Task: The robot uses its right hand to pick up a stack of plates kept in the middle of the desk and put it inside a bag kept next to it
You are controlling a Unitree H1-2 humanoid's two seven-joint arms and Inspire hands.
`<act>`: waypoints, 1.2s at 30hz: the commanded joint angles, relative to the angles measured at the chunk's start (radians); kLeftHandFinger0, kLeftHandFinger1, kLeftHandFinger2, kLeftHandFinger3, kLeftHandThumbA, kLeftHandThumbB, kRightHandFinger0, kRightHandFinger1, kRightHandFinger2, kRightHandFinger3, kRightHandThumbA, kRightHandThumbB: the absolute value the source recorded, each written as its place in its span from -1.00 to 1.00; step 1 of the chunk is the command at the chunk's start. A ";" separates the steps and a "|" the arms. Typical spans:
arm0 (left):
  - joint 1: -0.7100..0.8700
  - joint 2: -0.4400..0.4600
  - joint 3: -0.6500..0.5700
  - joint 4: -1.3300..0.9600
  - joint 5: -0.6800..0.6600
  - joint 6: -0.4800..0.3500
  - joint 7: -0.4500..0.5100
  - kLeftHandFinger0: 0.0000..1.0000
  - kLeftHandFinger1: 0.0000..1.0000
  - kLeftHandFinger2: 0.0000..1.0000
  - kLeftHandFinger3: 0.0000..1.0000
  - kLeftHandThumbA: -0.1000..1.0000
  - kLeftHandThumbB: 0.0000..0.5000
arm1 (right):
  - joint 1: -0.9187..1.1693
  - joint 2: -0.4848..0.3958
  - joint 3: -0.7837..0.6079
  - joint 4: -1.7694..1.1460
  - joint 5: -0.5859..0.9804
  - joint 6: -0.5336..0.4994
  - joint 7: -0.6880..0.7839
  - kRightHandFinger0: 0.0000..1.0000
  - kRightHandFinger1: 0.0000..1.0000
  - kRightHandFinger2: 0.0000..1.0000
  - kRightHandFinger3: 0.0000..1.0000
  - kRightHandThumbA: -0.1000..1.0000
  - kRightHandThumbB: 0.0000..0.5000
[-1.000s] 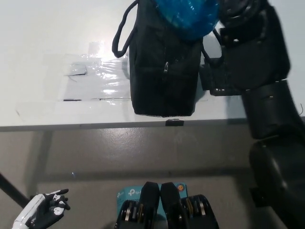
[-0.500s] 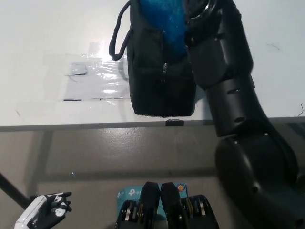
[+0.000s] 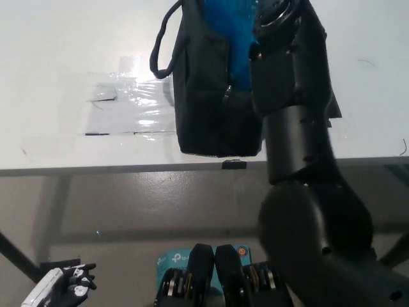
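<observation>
A black bag (image 3: 211, 96) with loop handles stands on the white desk (image 3: 77, 57). The blue stack of plates (image 3: 231, 25) sits on edge in the bag's open top, partly sunk inside. My black right arm (image 3: 297, 128) reaches up across the bag's right side. My right hand (image 3: 276, 16) at its end presses against the plates and holds them. Much of the plates and the bag's right side are hidden behind the arm. My white left hand (image 3: 61, 291) rests low at the lower left, below the desk, open and holding nothing.
A patch of clear tape or plastic film (image 3: 128, 105) lies on the desk left of the bag. The desk's front edge (image 3: 128, 169) runs across the middle, with grey floor (image 3: 160, 204) below. A small black clip (image 3: 234, 164) sits on the edge under the bag.
My right arm has swung left over the bag, carrying the blue plates from above the bag's right corner down into its opening. The left hand has dropped slightly.
</observation>
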 commanded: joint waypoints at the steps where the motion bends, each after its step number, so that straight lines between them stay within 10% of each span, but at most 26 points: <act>1: 0.011 0.009 0.012 -0.005 -0.013 -0.059 -0.004 0.64 0.64 0.70 0.92 -1.00 -0.22 | -0.082 0.072 -0.079 -0.042 -0.112 -0.012 -0.074 -1.00 -1.00 -0.99 0.13 -0.93 -0.71; 3: 0.011 0.009 0.011 -0.005 -0.013 -0.053 -0.003 0.64 0.64 0.72 0.92 -1.00 -0.25 | -0.076 0.082 -0.083 -0.051 -0.109 -0.012 -0.082 -1.00 -1.00 -1.00 -0.08 -0.83 -0.64; 5: 0.015 0.007 0.008 -0.016 -0.010 -0.048 -0.001 0.65 0.65 0.71 0.92 -1.00 -0.22 | -0.049 0.084 -0.048 -0.069 -0.112 -0.012 -0.059 -1.00 -1.00 -1.00 0.24 -0.36 -0.47; 9: 0.015 0.008 0.006 -0.015 -0.007 -0.055 -0.001 0.66 0.66 0.72 0.92 -1.00 -0.25 | -0.044 0.096 -0.060 -0.066 -0.088 -0.012 -0.083 -1.00 -1.00 -1.00 0.47 -0.33 -0.51; 10: 0.016 0.009 0.004 -0.016 -0.002 -0.050 0.001 0.71 0.68 0.75 0.94 -1.00 -0.29 | -0.036 0.100 -0.048 -0.059 -0.072 -0.012 -0.091 -1.00 -1.00 -1.00 0.62 -0.49 -0.88; 12: 0.016 0.009 0.004 -0.016 0.001 -0.045 0.003 0.74 0.70 0.77 0.95 -1.00 -0.29 | -0.028 0.101 -0.026 -0.037 -0.087 -0.012 -0.087 -1.00 -1.00 -1.00 0.14 -0.39 -1.00; 15: 0.016 0.009 0.004 -0.016 0.001 -0.045 0.003 0.75 0.71 0.77 0.96 -1.00 -0.29 | -0.027 0.100 -0.022 -0.036 -0.085 -0.012 -0.089 -1.00 -1.00 -1.00 0.07 -0.37 -1.00; 16: 0.012 0.008 0.002 -0.012 0.006 -0.052 0.005 0.73 0.68 0.75 0.95 -1.00 -0.25 | 0.003 0.101 0.034 -0.007 -0.074 -0.012 -0.101 -1.00 -1.00 -1.00 -0.24 -0.60 -1.00; 19: 0.011 0.007 0.002 -0.010 0.007 -0.054 0.006 0.71 0.67 0.74 0.94 -1.00 -0.25 | 0.013 0.097 0.061 -0.002 -0.060 -0.012 -0.107 -1.00 -1.00 -1.00 -0.25 -0.75 -1.00; 22: 0.024 -0.003 0.001 -0.029 -0.003 -0.035 0.003 0.69 0.67 0.75 0.93 -1.00 -0.25 | 0.134 0.021 0.394 0.008 -0.072 -0.029 -0.112 -1.00 -0.91 -0.68 -0.66 -1.00 -0.94; 24: 0.028 -0.006 -0.001 -0.031 -0.002 -0.035 0.002 0.69 0.67 0.75 0.94 -1.00 -0.25 | 0.148 0.012 0.434 -0.006 -0.048 -0.013 -0.105 -1.00 -0.84 -0.34 -0.66 -1.00 -1.00; 36: 0.014 -0.001 -0.013 -0.015 0.003 -0.042 -0.007 0.75 0.67 0.79 0.97 -1.00 -0.24 | 0.256 -0.094 0.689 -0.006 0.048 -0.012 -0.070 -1.00 -0.89 -0.26 -0.47 -1.00 -1.00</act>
